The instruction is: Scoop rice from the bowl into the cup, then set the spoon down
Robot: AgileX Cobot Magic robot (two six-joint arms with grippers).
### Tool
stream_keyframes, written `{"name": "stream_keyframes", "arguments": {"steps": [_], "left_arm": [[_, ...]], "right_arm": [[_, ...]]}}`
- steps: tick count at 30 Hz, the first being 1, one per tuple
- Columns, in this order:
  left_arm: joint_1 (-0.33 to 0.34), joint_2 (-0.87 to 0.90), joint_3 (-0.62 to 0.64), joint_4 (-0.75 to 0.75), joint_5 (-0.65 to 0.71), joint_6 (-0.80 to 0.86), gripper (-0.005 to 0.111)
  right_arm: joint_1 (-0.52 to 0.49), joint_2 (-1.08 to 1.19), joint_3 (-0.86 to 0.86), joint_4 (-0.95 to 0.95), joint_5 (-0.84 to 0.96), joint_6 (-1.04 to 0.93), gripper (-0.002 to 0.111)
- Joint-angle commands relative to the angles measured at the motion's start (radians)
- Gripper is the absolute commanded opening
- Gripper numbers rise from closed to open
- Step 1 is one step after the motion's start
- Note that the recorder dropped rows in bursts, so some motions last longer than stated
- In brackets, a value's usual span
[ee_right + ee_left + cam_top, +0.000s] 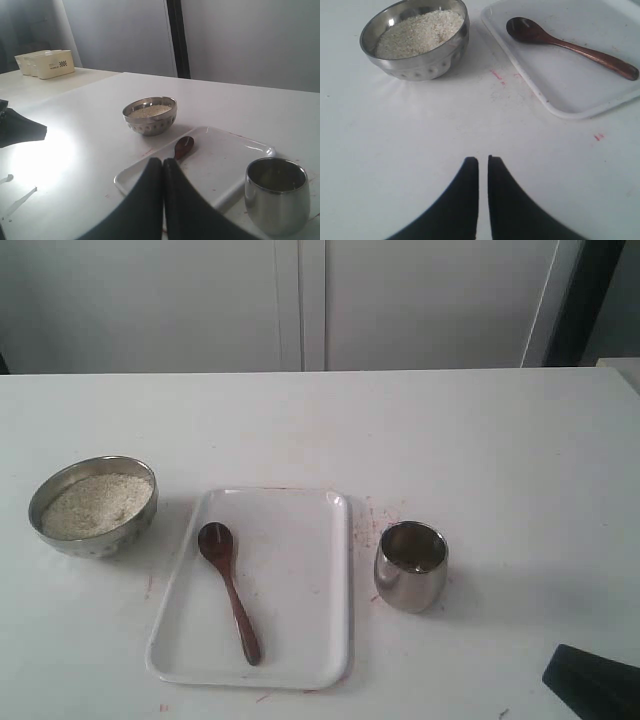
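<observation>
The steel bowl [100, 540] sits at the left of the table, filled with off-white rice [97, 503]. The reddish-brown spoon [232, 595] lies on a white tray [300, 630], its oval end toward the far side. The steel cup [411, 567] stands upright just right of the tray. My left gripper [483, 159] hovers over bare table, shut with only a thin slit and nothing in it, short of the bowl [420, 67] and spoon [570, 47]. My right gripper [163, 160] is shut and empty, near the table's front right corner, well right of the tray.
A dark part of the right arm [595, 685] shows at the table's front right corner. The left arm [20, 130] appears as a black shape in the right wrist view. Cream boxes [47, 64] stand on another table beyond.
</observation>
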Motion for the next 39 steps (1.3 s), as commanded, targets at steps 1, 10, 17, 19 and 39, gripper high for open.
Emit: {"name": "stream_keyframes", "arguments": {"steps": [1,10,17,19,39], "left_arm": [[-0.005,-0.003,0.005,-0.011,0.003,0.003,0.014],[-0.005,-0.003,0.005,-0.011,0.003,0.003,0.014],[-0.005,-0.003,0.005,-0.011,0.003,0.003,0.014],[-0.005,-0.003,0.005,-0.011,0.003,0.003,0.014],[-0.005,-0.003,0.005,-0.011,0.003,0.003,0.014]], "right_arm": [[0.003,-0.006,0.005,-0.003,0.006,-0.003,0.000],[-0.025,-0.006,0.005,-0.003,0.006,-0.003,0.000],[-0.159,-0.006,0.005,-0.003,0.006,-0.003,0.000],[-0.208,-0.006,0.005,-0.003,0.006,-0.003,0.000],[-0.672,-0.006,0.005,-0.003,0.006,-0.003,0.000]]}}
